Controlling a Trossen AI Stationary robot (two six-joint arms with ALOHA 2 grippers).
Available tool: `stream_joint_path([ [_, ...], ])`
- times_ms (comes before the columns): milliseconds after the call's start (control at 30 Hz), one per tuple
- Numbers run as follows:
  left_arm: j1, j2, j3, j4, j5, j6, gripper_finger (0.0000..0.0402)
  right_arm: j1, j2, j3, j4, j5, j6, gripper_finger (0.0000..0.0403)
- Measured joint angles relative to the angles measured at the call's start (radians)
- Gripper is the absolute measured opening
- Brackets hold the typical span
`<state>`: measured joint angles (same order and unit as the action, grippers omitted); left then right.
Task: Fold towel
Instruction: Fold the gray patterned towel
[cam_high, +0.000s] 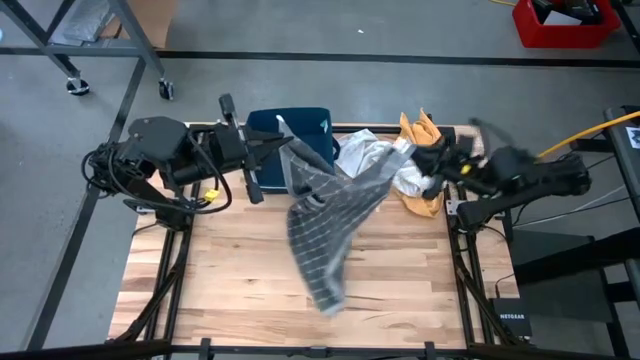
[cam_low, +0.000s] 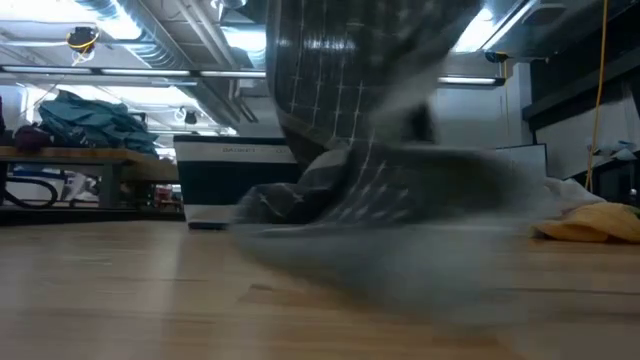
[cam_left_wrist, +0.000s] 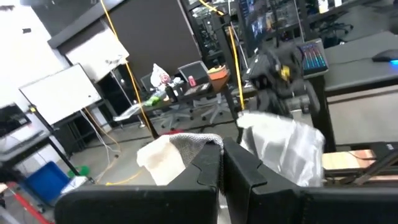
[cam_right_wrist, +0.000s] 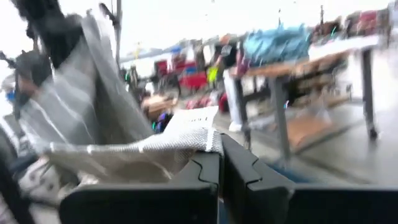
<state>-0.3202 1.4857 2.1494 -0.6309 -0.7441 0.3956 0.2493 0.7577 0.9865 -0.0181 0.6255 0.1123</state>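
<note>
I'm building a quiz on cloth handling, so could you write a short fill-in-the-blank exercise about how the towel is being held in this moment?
1. The grey checked towel is gripped by ____ grippers at once.
2. The left gripper and right gripper hold its upper edge, so most of the towel hangs ____ the wooden table.
3. The left gripper's fingers are ____ on the cloth.

Missing words: both; above; shut

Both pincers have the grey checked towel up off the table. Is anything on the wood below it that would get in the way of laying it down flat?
Nothing visible. The grey checked towel hangs between the left pincer and the right pincer over bare table. The white cloth, the orange cloth and the blue bin lie along the far edge.
</note>
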Motion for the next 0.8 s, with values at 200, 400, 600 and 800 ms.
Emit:
stream_joint_path([
  [200, -0.008, 0.0, 0.0, 0.175, -0.001, 0.145, 0.0, 0.0, 0.086, 0.241, -0.016, -0.04, -0.12, 0.0001],
  [400, -0.061, 0.0, 0.024, 0.384, -0.002, 0.34, 0.0, 0.0, 0.231, 0.493, -0.125, -0.122, -0.198, 0.0001],
  [600, -0.092, 0.0, 0.09, 0.534, -0.002, 0.482, 0.0, -0.001, 0.362, 0.76, -0.235, -0.07, -0.297, 0.0],
  [800, -0.091, -0.002, 0.175, 0.564, -0.001, 0.506, 0.0, -0.001, 0.48, 0.979, -0.297, -0.066, -0.382, 0.0],
])
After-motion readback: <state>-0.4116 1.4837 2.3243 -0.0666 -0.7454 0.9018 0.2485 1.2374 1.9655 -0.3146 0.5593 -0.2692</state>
